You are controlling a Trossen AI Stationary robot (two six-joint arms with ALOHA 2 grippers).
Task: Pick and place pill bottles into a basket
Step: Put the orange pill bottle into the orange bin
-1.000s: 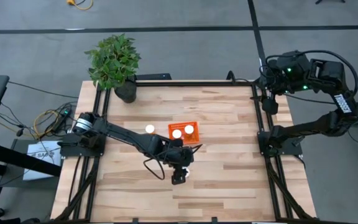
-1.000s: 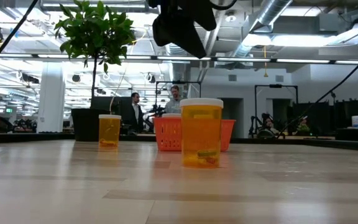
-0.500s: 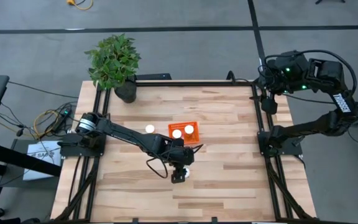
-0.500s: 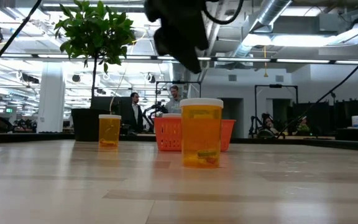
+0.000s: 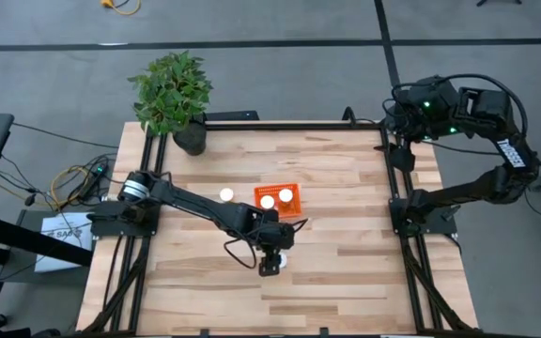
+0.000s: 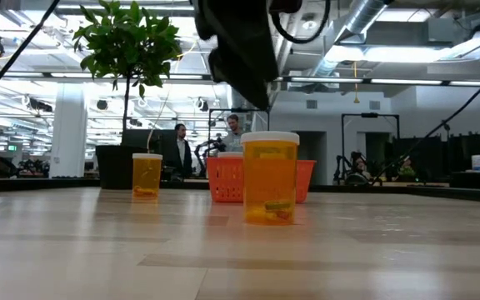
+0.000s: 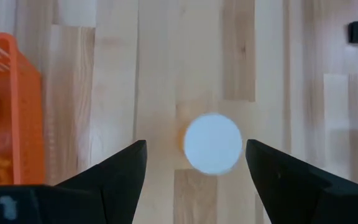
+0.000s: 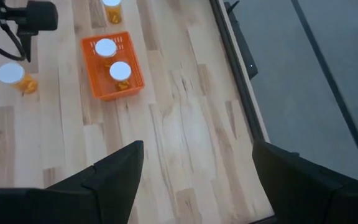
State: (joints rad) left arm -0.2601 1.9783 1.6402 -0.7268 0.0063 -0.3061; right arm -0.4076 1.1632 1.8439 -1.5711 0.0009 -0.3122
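The left gripper (image 7: pixel 194 163) hangs directly above a standing pill bottle (image 7: pixel 212 142), its fingers spread apart with nothing between them; the white cap lies between the fingertips but a little toward one side rather than centred. The basket (image 5: pixel 279 201) sits a short way beyond the gripper on the table (image 5: pixel 346 188), already holding two bottles, and a fourth bottle (image 5: pixel 225 194) stands just outside the basket's side toward the left arm's base. The right gripper (image 8: pixel 197 168) waits released, raised off beyond the table's edge, well apart from everything. To do the grasp well, the left gripper should probably centre itself over the cap first, then descend straight until the fingers flank the orange body below the cap, and close evenly so the bottle does not tip.
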